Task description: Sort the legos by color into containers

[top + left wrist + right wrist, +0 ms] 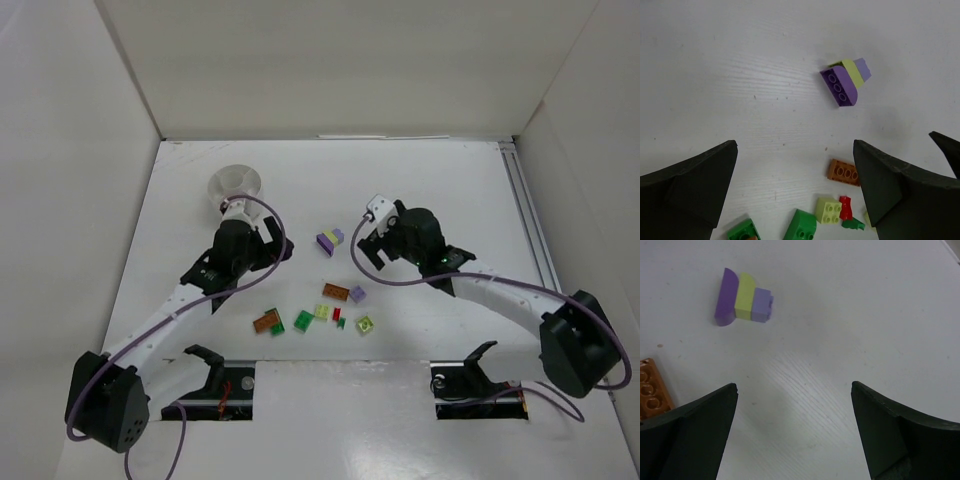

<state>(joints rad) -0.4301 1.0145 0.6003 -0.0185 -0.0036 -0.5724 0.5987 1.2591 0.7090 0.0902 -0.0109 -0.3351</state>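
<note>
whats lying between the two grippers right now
A joined stack of purple, yellow-green and lilac legos sits between the left gripper and the right gripper, touching neither. The top view shows it best.

High rear overview, wrist views close, looking down — both share purple stack
</note>
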